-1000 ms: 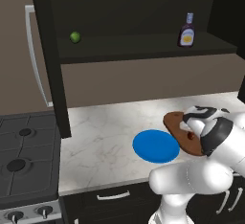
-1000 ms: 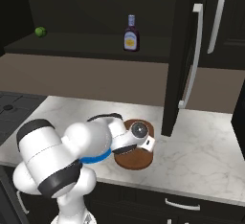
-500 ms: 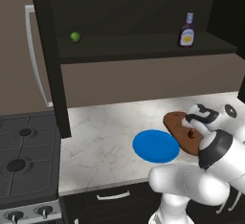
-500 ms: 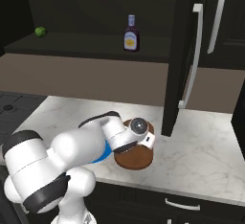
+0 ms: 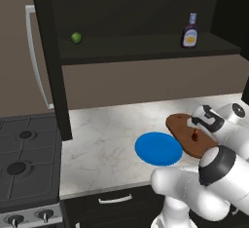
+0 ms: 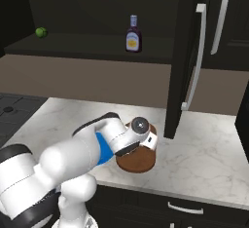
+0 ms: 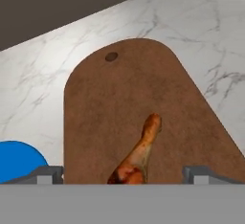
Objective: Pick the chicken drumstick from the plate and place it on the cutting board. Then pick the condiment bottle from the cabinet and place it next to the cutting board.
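Note:
The chicken drumstick (image 7: 139, 156) lies flat on the dark-brown cutting board (image 7: 124, 98), bone end pointing away from the hand. My gripper (image 7: 117, 176) hangs just above it, open, its fingertips (image 7: 45, 174) wide apart on either side of the meat and not touching it. From the left base view my gripper (image 5: 200, 124) hovers over the cutting board (image 5: 185, 127), where the drumstick (image 5: 195, 136) is a small red spot. The blue plate (image 5: 158, 149) sits bare, left of the board. The condiment bottle (image 5: 190, 31) stands upright on the cabinet (image 5: 146, 51) shelf.
A small green fruit (image 5: 76, 38) rests on the shelf's left part. A stove (image 5: 24, 168) lies left of the counter. An open dark cabinet door (image 6: 192, 56) with a silver handle hangs right of the board (image 6: 138, 162). The bottle (image 6: 133, 35) is above and behind the board.
The hand has stayed over the board with the drumstick below it. The arm's elbow has swung lower and outward.

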